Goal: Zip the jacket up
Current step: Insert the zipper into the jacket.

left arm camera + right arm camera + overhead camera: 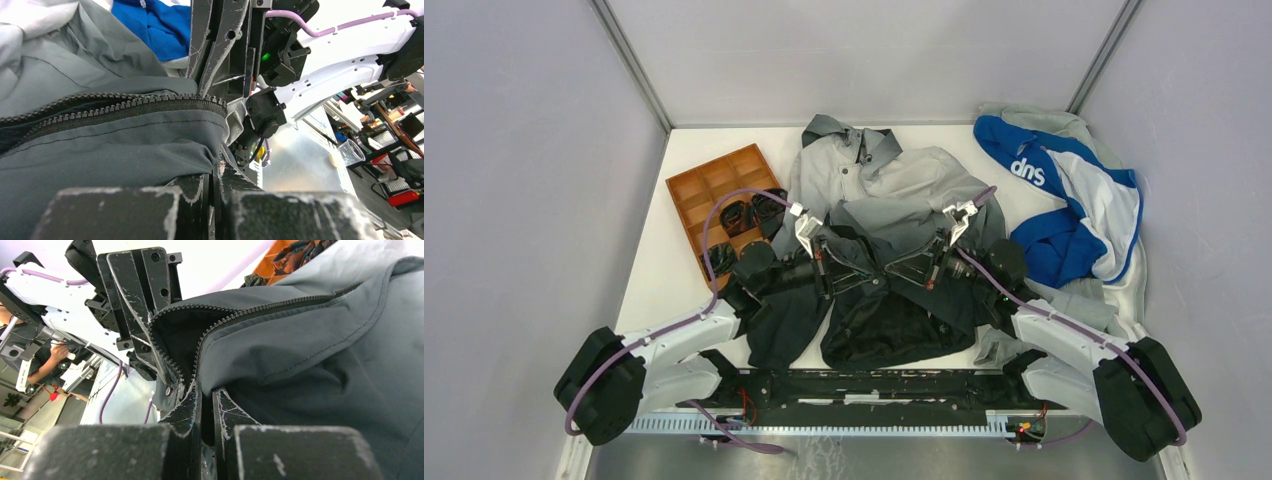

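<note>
Soft grey-to-charcoal cloth, light and floppy: the jacket (894, 190) lies mid-way across the table (662, 295), dark hem toward me. My left gripper (215, 175) is pinched tight on the front edge beside the zipper teeth (125, 104), and my right gripper (206, 397) is nearly closed on the opposite edge. I expect it to sag and bunch, so I'd hold close to the teeth near the hem.

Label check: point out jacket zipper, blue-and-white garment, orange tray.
jacket zipper (150, 100): left wrist view, teeth row.
blue-and-white garment (1054, 245): top view, lower blue fold.
orange tray (707, 183): top view, bare rear compartment.
</note>
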Controlling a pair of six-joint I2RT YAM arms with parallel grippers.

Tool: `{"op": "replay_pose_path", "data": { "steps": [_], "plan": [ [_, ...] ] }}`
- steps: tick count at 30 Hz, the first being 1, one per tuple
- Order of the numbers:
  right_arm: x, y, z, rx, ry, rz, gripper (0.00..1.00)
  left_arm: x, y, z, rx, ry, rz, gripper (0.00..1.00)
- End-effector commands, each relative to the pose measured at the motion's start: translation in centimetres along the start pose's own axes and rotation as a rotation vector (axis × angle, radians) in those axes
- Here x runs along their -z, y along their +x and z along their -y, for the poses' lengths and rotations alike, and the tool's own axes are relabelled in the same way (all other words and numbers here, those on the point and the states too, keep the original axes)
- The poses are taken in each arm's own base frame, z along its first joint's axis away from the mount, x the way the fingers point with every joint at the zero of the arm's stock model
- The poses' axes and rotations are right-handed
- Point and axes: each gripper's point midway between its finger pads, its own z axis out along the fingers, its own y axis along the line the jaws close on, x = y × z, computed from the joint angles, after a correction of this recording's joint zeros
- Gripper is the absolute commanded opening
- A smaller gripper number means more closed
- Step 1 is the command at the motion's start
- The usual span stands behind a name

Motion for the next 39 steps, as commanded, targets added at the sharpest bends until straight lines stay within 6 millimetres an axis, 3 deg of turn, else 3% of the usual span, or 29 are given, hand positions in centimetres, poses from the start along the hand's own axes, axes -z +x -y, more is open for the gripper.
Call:
{"op": "replay_pose_path", "data": {
  "steps": [1, 12, 39],
  "plan": [
    [0.0, -0.8, 0.3, 0.035, 0.018, 0.055, 0.0, -0.2, 0.8, 1.3, 0.031, 0.059, -0.016, 0.02],
    [-0.1, -0.8, -0.1, 0.086, -0.022, 0.053, 0.0, -0.3, 1.9, 1.2, 0.045, 0.053, -0.048, 0.02],
    [0.3, -0.4, 1.3, 0.106, 0.024, 0.045, 0.0, -0.8, 3.3, 0.0, 0.097, 0.033, -0.087, 0.02]
  ]
}}
